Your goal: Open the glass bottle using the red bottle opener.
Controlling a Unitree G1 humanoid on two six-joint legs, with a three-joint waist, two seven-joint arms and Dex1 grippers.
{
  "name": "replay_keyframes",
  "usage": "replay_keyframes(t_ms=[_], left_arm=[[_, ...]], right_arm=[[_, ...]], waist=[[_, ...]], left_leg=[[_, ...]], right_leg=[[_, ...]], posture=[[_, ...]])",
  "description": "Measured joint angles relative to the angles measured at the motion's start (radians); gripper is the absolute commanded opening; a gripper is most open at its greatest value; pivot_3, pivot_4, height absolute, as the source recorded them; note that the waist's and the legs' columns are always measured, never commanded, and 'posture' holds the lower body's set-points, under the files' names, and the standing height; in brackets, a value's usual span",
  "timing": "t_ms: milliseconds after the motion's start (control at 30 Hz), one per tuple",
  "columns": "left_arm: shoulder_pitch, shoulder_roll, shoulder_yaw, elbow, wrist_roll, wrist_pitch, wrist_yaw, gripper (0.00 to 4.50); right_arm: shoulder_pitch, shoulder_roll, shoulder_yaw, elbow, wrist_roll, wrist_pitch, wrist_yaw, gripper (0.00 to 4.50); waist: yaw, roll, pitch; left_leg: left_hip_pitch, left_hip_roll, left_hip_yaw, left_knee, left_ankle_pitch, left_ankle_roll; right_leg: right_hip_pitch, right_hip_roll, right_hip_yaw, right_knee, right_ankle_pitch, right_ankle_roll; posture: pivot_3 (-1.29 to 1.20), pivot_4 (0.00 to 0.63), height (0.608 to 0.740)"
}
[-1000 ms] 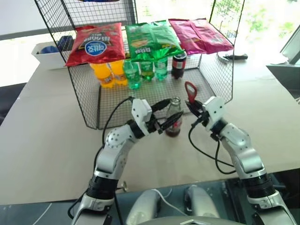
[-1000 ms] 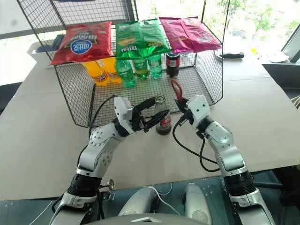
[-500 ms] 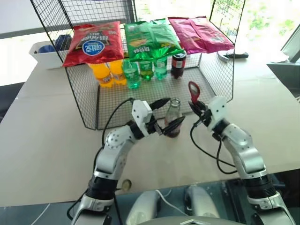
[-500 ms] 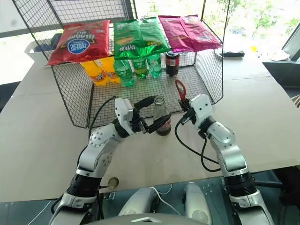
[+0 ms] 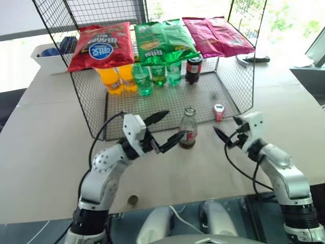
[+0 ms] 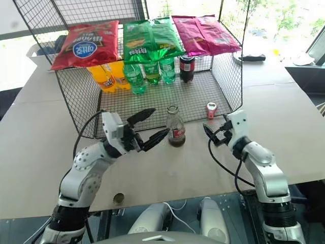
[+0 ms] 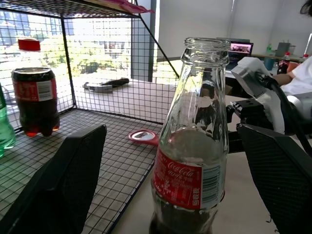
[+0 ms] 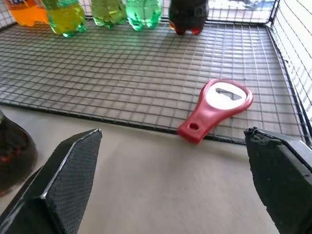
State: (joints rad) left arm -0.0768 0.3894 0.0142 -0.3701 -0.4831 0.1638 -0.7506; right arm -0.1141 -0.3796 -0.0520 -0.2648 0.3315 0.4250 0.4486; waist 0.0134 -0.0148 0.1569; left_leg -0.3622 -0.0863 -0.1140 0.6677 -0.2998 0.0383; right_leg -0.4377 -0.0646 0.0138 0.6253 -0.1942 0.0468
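Since the glass bottle [image 5: 188,128] has no cap on its top, the opening job looks done. The bottle stands straight up on the table [image 5: 45,147], just in front of the wire basket [image 5: 96,96]. The left gripper [image 5: 165,129] has its fingers wide apart, and the bottle stands just past its fingertips, not touched. The red bottle opener [image 5: 219,111] lies flat on the basket floor at the front edge. Its long way points from the basket out toward the right gripper [image 5: 223,136], which is the nearer one. That gripper's fingers are wide apart too, holding nothing. At the back of the basket stand orange, green and dark bottles [image 5: 152,76]. Snack bags [image 5: 162,40] lie on top.
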Motion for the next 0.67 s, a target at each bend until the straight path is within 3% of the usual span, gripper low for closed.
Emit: replay_keyframes(t_ms=[267, 367, 667], left_arm=[[0.119, 0.04, 0.146, -0.075, 0.013, 0.025, 0.128, 4.5], [0.238, 0.044, 0.202, -0.06, 0.084, -0.012, 0.174, 4.5], [0.421, 0.036, 0.236, -0.001, 0.146, -0.052, 0.203, 4.5]], right_arm=[[0.037, -0.08, -0.073, 0.013, 0.052, -0.057, 0.135, 4.45], [0.068, -0.123, -0.082, 0.075, 0.064, -0.188, 0.274, 4.45], [0.103, -0.144, -0.082, 0.191, 0.054, -0.347, 0.419, 4.45]], waist=[[0.0, 0.0, 0.0], [-0.002, 0.0, 0.0], [0.003, 0.0, 0.0]], left_leg=[[0.0, 0.0, 0.0, 0.0, 0.0, 0.0], [0.001, 0.0, 0.003, 0.0, 0.0, 0.001], [0.003, 0.0, 0.002, 0.001, -0.001, 0.001]], right_leg=[[0.0, 0.0, 0.0, 0.0, 0.0, 0.0], [0.0, 0.0, 0.0, 0.0, 0.0, 0.0], [0.004, -0.003, -0.001, 0.0, 0.0, 0.001]], posture=[[0.0, 0.15, 0.734], [0.0, 0.15, 0.734], [0.0, 0.15, 0.734]])
